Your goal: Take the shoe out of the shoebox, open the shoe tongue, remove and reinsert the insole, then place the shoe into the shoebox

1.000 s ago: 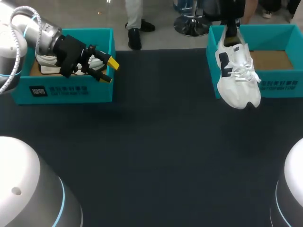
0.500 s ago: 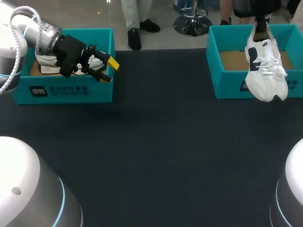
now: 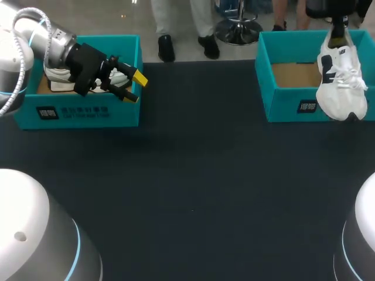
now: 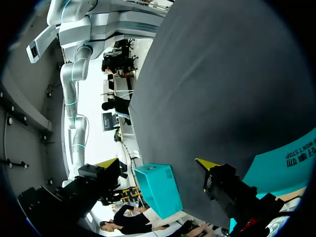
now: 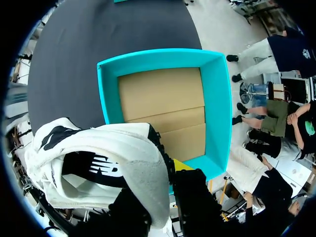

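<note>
Dark table [image 3: 193, 175]: right pincer [image 5: 168, 170], mostly hidden, grips shoe [image 3: 341, 82] above shoebox [image 3: 281, 108]; left pincer [image 3: 136, 88] gapes.

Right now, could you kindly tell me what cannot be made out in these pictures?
- Right claw grip on the hanging shoe: the head view cuts it off at the top edge; in the right wrist view the shoe's collar covers one finger.
- Hanging shoe's insole: only part of it shows, in the right wrist view.
- Second shoe in the left shoebox: head view, mostly hidden by the left arm.
</note>
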